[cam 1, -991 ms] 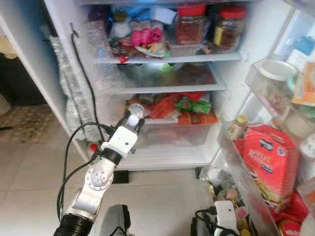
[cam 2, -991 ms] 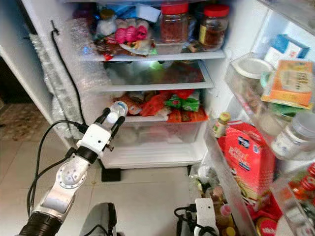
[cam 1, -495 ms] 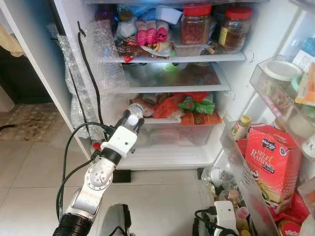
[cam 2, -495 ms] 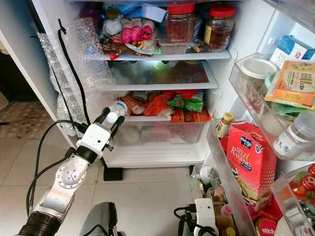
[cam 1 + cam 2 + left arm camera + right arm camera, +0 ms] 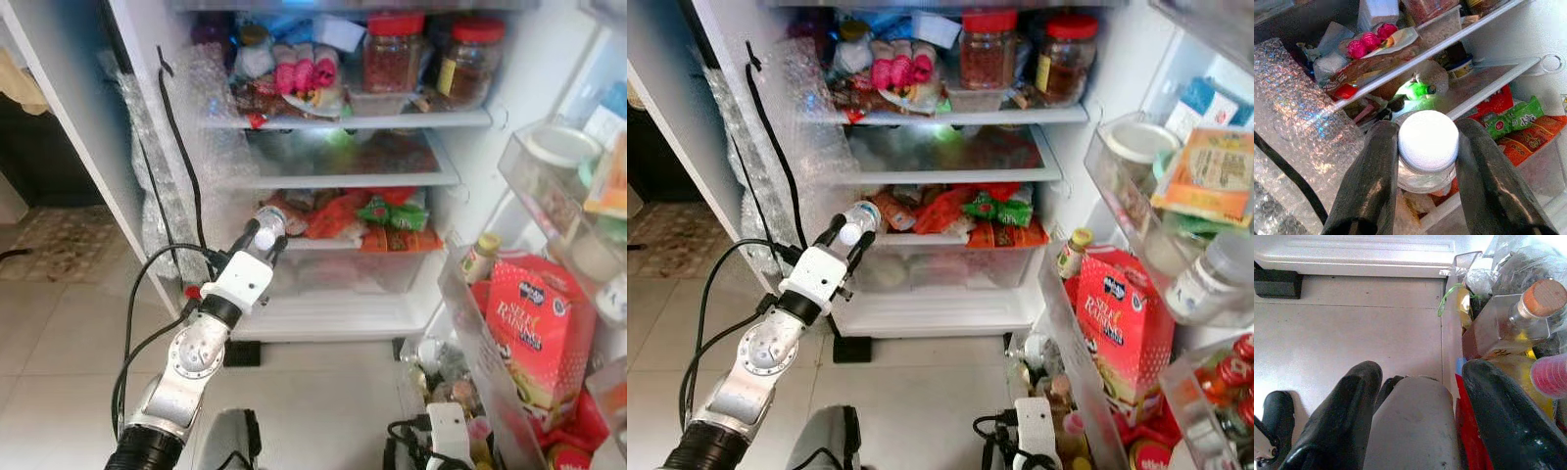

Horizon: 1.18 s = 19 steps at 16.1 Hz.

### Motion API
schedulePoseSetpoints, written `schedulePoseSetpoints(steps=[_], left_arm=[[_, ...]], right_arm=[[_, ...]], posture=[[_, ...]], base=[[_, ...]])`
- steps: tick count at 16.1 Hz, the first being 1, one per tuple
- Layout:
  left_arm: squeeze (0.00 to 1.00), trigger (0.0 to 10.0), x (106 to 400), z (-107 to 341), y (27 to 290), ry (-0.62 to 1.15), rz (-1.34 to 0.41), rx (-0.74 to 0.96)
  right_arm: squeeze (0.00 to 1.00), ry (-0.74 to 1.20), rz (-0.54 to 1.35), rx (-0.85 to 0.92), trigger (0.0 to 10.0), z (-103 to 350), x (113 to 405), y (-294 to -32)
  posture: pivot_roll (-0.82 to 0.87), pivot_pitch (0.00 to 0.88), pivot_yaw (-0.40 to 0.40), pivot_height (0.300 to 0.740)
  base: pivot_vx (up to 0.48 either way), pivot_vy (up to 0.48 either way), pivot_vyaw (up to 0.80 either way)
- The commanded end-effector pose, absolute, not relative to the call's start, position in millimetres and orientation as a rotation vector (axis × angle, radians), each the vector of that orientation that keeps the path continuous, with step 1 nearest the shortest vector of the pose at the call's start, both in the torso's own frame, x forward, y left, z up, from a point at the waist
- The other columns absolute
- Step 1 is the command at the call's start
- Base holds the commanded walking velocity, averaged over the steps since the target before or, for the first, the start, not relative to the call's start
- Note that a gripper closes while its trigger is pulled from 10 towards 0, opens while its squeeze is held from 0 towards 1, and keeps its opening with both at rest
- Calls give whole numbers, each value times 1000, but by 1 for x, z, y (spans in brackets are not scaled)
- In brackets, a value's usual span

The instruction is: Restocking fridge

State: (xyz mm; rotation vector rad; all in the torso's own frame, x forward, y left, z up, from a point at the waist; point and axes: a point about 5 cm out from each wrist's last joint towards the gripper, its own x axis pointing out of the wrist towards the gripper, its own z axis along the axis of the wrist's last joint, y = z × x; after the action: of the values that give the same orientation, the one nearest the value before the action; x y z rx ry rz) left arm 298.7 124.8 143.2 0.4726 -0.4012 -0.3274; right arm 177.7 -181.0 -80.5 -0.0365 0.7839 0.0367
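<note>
A small clear bottle with a white cap (image 5: 267, 221) is held roughly level in my left gripper (image 5: 265, 235), whose two black fingers are shut on its neck. It hangs in front of the open fridge, just before the left end of the lower shelf (image 5: 323, 241) that carries red and green packets (image 5: 387, 210). In the left wrist view the cap (image 5: 1428, 138) sits between the fingers (image 5: 1374, 176). My right gripper (image 5: 1422, 374) hangs low by the door's bottom bin, open, above the tiled floor.
Two red-lidded jars (image 5: 392, 49) and pink items stand on the top shelf; the glass shelf (image 5: 343, 157) below holds little. Bubble wrap (image 5: 206, 117) and a black cable (image 5: 176, 127) line the left wall. The open door at right carries a red box (image 5: 534, 328) and bottles (image 5: 478, 257).
The camera has shifted slightly. The left gripper keeps the bottle at about the same spot by the lower shelf; the right arm has not moved.
</note>
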Motion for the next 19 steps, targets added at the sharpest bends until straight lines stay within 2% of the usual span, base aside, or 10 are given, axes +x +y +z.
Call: schedulePoseSetpoints(steps=[1, 19], left_arm=[[0, 10000, 300, 152, 124, -439, -324, 485], [0, 10000, 300, 151, 123, -437, -325, 483]], right_arm=[[0, 850, 41, -24, 10000, -89, 162, -178], [0, 850, 48, -23, 10000, -89, 162, -178]], posture=[[-104, 48, 13, 603], [-104, 54, 11, 603]], base=[[289, 0, 0], [309, 0, 0]])
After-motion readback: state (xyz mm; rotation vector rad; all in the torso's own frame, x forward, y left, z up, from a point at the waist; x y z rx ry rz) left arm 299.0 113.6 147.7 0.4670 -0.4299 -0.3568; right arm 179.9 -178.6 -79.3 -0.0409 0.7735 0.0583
